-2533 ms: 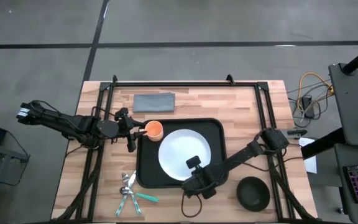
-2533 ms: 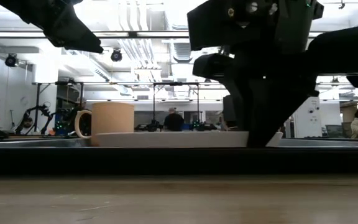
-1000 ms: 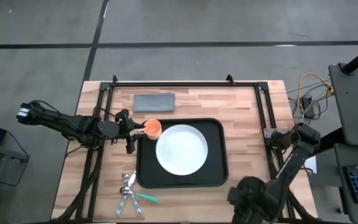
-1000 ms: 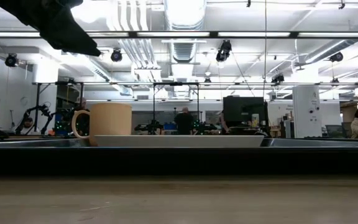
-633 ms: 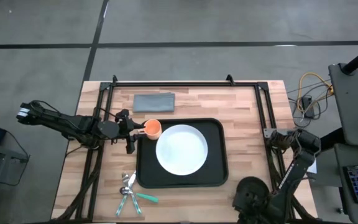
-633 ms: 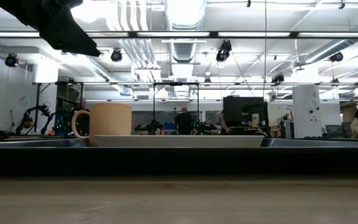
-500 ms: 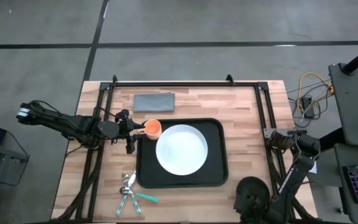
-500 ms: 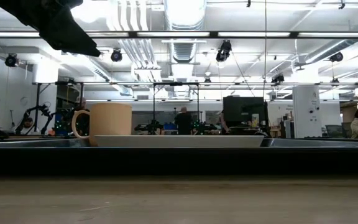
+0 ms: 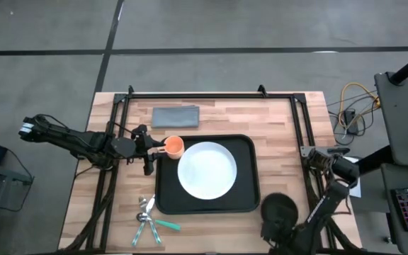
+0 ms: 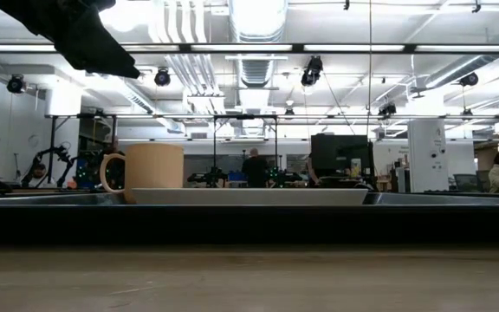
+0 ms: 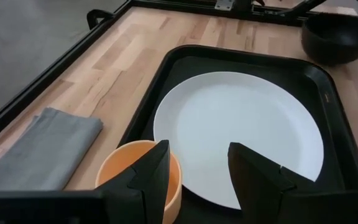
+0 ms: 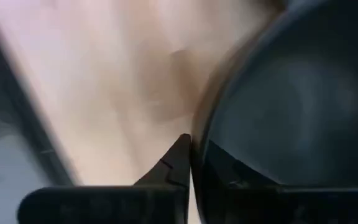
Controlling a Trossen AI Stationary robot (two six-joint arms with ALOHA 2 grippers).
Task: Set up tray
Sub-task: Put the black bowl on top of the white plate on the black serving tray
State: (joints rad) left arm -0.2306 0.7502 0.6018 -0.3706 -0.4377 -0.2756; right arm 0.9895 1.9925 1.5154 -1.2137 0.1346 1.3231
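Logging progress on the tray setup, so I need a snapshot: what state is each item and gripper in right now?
tray: flat on the table, holding plate and cup
white plate: empty
orange cup: upright, empty
black bowl: upright, rim pinched
grey cloth: folded
cutlery: loose on table
left gripper: open
right gripper: shut on bowl

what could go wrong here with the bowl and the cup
1. The right gripper is shut on just the rim of the black round bowl; such a thin pinch could slip or tip when lifted.
2. The big white round plate fills most of the black rectangular tray, leaving little bare floor for the bowl.
3. The open left gripper hovers above and beside the orange cup and could knock it into the plate.
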